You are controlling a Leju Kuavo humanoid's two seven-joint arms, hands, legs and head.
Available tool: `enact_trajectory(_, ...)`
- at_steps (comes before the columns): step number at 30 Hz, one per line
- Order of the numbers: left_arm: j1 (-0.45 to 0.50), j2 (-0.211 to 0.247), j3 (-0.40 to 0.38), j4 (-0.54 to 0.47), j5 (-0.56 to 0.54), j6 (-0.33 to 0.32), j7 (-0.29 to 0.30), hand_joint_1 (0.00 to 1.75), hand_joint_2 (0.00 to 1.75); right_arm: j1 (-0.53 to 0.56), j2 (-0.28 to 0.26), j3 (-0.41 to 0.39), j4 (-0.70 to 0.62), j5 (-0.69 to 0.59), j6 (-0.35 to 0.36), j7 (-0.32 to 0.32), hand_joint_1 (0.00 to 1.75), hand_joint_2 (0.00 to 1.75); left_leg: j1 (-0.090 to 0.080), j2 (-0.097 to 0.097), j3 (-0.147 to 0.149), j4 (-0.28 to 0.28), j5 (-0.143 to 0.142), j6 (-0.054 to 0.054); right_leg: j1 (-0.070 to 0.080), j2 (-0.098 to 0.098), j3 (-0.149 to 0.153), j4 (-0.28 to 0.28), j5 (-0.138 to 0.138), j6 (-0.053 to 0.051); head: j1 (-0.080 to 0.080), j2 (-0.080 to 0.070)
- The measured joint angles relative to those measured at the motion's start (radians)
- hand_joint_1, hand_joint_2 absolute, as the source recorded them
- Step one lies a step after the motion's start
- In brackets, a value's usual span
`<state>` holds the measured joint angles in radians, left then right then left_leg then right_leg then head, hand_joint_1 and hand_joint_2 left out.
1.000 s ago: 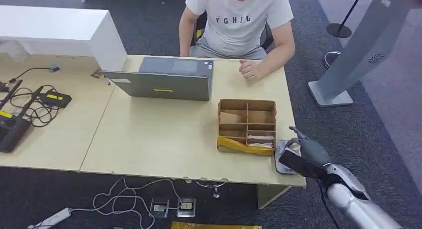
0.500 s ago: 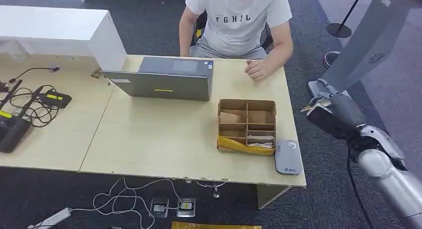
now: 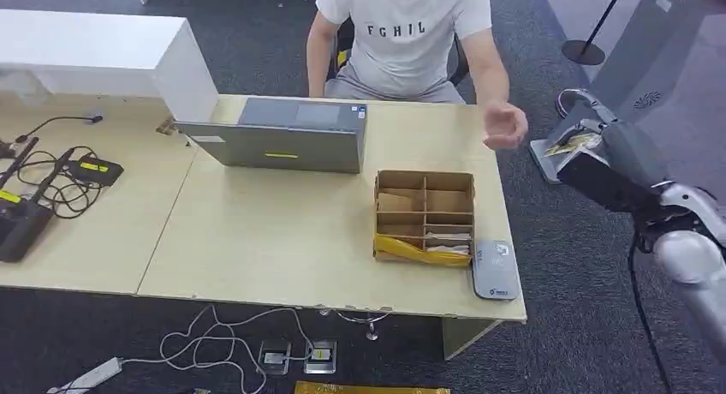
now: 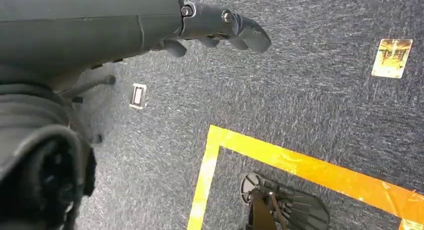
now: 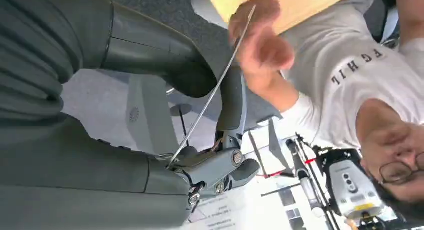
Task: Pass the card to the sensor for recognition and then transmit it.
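Note:
My right hand is raised beyond the table's right edge and pinches a thin card between thumb and fingers. The right wrist view shows the card edge-on, pointing at the person's hand. That hand hovers above the table's far right corner, a short gap from the card. The grey sensor pad lies flat at the table's near right corner with nothing on it. My left hand hangs over the carpet, holding nothing.
A cardboard divider box stands beside the sensor on the wooden table. A laptop sits in front of the seated person. Cables and devices lie at the left. A grey kiosk stand rises just behind my right hand.
My right hand lifted the card off the sensor and carried it up and away toward the person. The person's hand left the table and rose toward the card.

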<state>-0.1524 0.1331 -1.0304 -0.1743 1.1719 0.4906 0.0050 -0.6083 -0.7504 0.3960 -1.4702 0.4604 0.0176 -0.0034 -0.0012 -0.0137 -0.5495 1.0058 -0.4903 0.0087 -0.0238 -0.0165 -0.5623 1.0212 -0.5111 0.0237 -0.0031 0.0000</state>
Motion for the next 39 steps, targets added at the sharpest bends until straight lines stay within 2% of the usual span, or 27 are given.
enact_trajectory(4,0.000,0.000,0.000,0.000,-0.006,0.000,0.000,0.00,0.00,0.009,0.028,0.019,0.005,0.021,-0.007,-0.010,1.75,1.75,0.000,-0.001,0.000,0.000,0.000,0.000,0.000,-0.001,0.000,0.000,0.000,0.000,0.000,0.000)
enact_trajectory(14,0.000,0.000,0.000,0.000,-0.008,0.001,0.000,0.00,0.00,0.010,0.060,0.032,0.013,0.021,-0.007,-0.012,1.75,1.75,0.000,0.000,0.000,0.000,0.000,0.000,0.000,-0.001,0.000,0.000,0.000,0.000,0.000,0.000)
enact_trajectory(18,0.000,0.000,-0.002,0.000,-0.016,0.001,0.000,0.00,0.00,0.009,0.078,0.039,0.024,0.028,0.001,-0.034,1.75,1.75,0.000,0.000,0.000,0.000,0.000,0.000,0.000,0.000,0.000,0.000,0.000,0.000,0.000,0.000)
enact_trajectory(29,-0.001,-0.001,-0.025,0.000,-0.042,-0.018,-0.001,0.00,0.00,-0.021,0.173,0.073,0.162,0.094,-0.073,-0.084,1.75,1.75,0.001,-0.001,0.000,0.000,0.000,0.000,0.000,-0.001,0.000,0.000,0.000,0.000,0.000,0.000)
enact_trajectory(32,-0.001,0.000,-0.027,0.000,-0.046,-0.022,-0.001,0.00,0.00,-0.021,0.185,0.073,0.195,0.100,-0.080,-0.085,1.75,1.75,0.000,-0.001,0.000,0.000,0.000,0.000,0.000,-0.001,0.000,0.000,0.000,0.000,0.000,0.000)
enact_trajectory(33,-0.001,0.000,-0.029,0.000,-0.047,-0.022,0.000,0.00,0.00,-0.021,0.188,0.073,0.203,0.101,-0.081,-0.085,1.45,1.75,0.000,-0.001,0.000,0.000,0.000,0.000,0.000,-0.001,0.000,0.000,0.000,0.000,0.000,0.000)
enact_trajectory(34,-0.001,0.000,-0.032,0.000,-0.047,-0.022,0.002,0.00,0.00,-0.021,0.190,0.073,0.213,0.102,-0.083,-0.085,0.40,1.75,0.000,-0.001,0.000,0.000,0.000,0.000,0.000,-0.001,0.000,0.000,0.000,0.000,0.000,0.000)
enact_trajectory(35,-0.001,0.000,-0.033,0.000,-0.047,-0.022,0.002,0.00,0.00,-0.021,0.193,0.073,0.220,0.103,-0.084,-0.086,0.02,1.75,0.000,-0.001,0.000,0.000,0.000,0.000,0.000,-0.001,0.000,0.000,0.000,0.000,0.000,0.000)
enact_trajectory(39,-0.001,0.000,-0.042,0.000,-0.047,-0.022,0.004,0.00,0.00,-0.018,0.201,0.072,0.247,0.112,-0.098,-0.087,0.00,1.75,0.000,0.000,0.000,0.000,0.000,0.000,0.000,0.000,0.000,0.000,0.000,0.000,0.000,0.000)
